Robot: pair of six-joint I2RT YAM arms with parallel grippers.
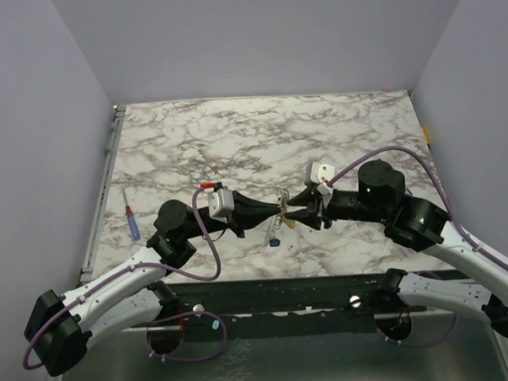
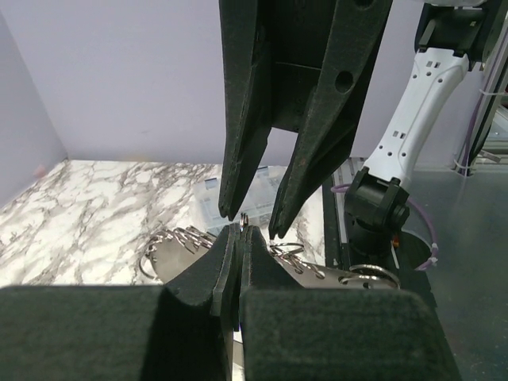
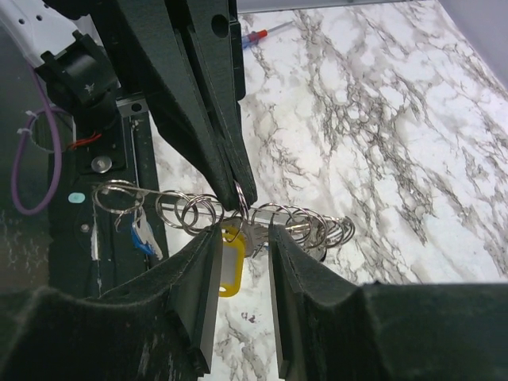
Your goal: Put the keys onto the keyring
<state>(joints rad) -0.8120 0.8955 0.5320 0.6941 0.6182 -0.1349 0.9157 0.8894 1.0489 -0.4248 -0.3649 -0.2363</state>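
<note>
Two keys show. The one with the yellow tag (image 3: 230, 266) hangs just under the middle of a row of rings (image 3: 190, 213), and the one with the blue tag (image 3: 147, 238) dangles near the end of the row that carries the largest loop. In the right wrist view I cannot tell whether the yellow one is already threaded on or only lies against the wire.

The row is held above the table (image 1: 235, 141), midway between the two arms. Its long axis runs roughly from the far side towards the bases, so it lies crosswise to both grippers, which face each other along the left-to-right line.

The left gripper (image 2: 238, 234) is closed tight, its tips pinching the keyring (image 2: 244, 218) near the middle of the row, and so it carries the whole string. The right gripper (image 3: 244, 234) comes from the opposite side with its jaws partly open. They stand astride the yellow tag, one finger just beside it and the other clearly apart from it, gripping nothing.

The yellow key is the nearer one, lying straight between the right jaws and just below the left pinch. My judgement is that the next move belongs to the right arm: close on that key and take hold before the left lets go. The blue key sits off to one side, but within the reach of both.
</note>
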